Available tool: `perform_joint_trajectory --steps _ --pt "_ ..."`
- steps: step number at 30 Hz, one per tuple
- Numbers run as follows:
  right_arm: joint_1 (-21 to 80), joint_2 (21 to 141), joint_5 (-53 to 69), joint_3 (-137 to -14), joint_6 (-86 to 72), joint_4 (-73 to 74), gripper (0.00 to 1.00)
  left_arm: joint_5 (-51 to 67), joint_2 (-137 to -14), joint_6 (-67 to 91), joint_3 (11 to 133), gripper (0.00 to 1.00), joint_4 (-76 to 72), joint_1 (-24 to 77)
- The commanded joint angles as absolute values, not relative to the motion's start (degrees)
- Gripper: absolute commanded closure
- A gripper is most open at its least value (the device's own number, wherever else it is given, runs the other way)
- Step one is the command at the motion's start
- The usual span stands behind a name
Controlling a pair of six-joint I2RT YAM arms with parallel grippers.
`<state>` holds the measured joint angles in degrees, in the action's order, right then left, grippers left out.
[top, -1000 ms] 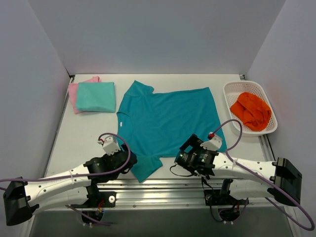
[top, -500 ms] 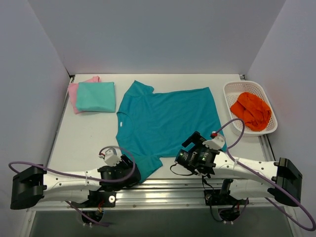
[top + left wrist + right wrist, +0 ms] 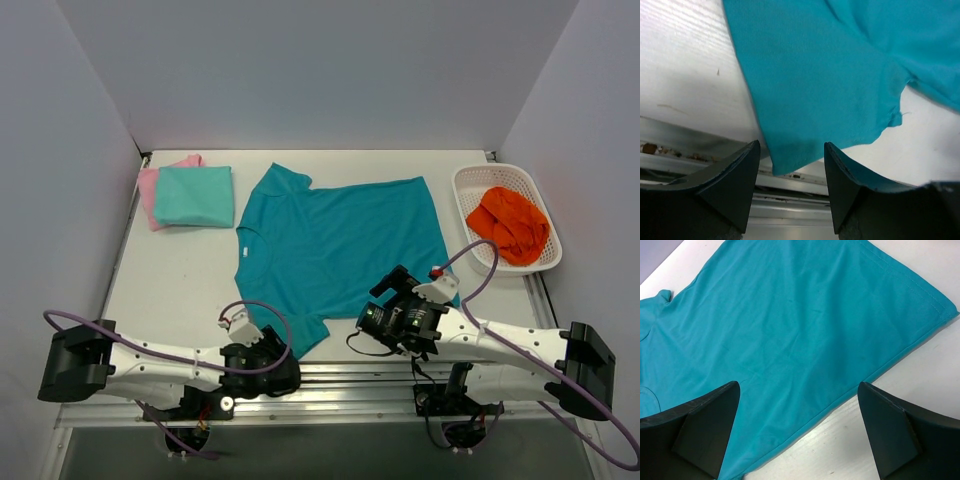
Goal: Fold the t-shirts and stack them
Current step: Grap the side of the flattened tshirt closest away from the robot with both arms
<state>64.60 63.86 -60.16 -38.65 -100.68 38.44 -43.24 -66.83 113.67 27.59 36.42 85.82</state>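
Now, left hand (image 3: 791,150) half-open, perhaps touching t-shirt (image 3: 830,75)

- A white table (image 3: 170,280) with a faintly ribbed top sits between pale walls. An aluminium rail (image 3: 340,375) runs along its near edge.
- A deep teal t-shirt (image 3: 340,250) lies spread flat across the middle. Its collar is to the left and its hem to the right. One sleeve points to the far side, and the other reaches the table's near edge.
- At the far left corner lies a folded pink t-shirt (image 3: 147,195). A folded aqua-mint t-shirt (image 3: 195,195) sits on top of it and covers most of it.
- A white slotted plastic basket (image 3: 490,168) stands at the right edge, well apart from the stack. It holds a crumpled orange cloth (image 3: 510,225).
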Motion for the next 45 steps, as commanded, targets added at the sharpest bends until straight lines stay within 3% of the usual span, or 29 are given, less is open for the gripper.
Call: perform_joint_trajectory --steps 1,7,16,27,41,45 --pt "64.8 61.9 -63.6 -39.1 -102.1 41.8 0.0 -40.8 -71.1 123.2 31.7 0.37 41.9 88.1" --pt "64.8 60.6 -63.6 -38.6 -101.4 41.6 0.0 -41.8 -77.9 126.6 36.4 0.37 44.3 90.7" --pt "64.8 60.3 -63.5 -38.1 -101.5 41.6 0.0 -43.8 -73.9 131.0 30.5 0.39 45.6 90.9" --pt "64.8 63.1 -63.9 -38.2 -101.8 40.5 0.0 -47.2 -73.7 134.0 29.2 0.5 48.2 90.9" --pt "64.7 64.5 -63.8 -38.5 -101.9 40.2 0.0 -49.8 -71.5 135.5 26.3 0.94 48.5 90.9" --pt "64.7 65.3 -63.9 -38.4 -102.1 40.0 0.0 -52.3 -70.6 134.6 27.1 0.98 49.7 90.8"
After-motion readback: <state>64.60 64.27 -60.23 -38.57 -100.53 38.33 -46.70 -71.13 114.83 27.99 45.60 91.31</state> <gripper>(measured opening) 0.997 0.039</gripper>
